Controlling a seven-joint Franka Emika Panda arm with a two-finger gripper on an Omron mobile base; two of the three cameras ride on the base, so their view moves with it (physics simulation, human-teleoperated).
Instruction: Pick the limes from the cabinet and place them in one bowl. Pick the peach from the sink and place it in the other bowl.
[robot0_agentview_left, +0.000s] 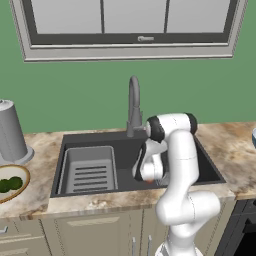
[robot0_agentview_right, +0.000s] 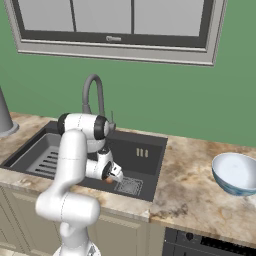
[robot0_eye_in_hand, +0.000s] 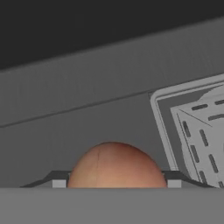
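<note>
Jaws apparently around half-hidden peach (robot0_eye_in_hand: 116, 166)

Orange-red peach (robot0_eye_in_hand: 116, 166) low in dark grey sink (robot0_agentview_left: 205, 165) near square drain (robot0_agentview_right: 129, 185), two dark green limes (robot0_agentview_left: 10, 184) in shallow tan-rimmed bowl (robot0_agentview_left: 23, 174) on counter (robot0_agentview_right: 190, 195), pale blue bowl (robot0_agentview_right: 235, 172) right.

This is a home kitchen: a dark grey rectangular sink (robot0_agentview_left: 135, 155) with a grey gooseneck faucet (robot0_agentview_left: 133, 105) sits in a marbled beige stone countertop (robot0_agentview_right: 200, 195) around the gripper, beige cabinet fronts (robot0_agentview_left: 90, 232) below, a grey-framed window (robot0_agentview_left: 130, 30) above.
</note>
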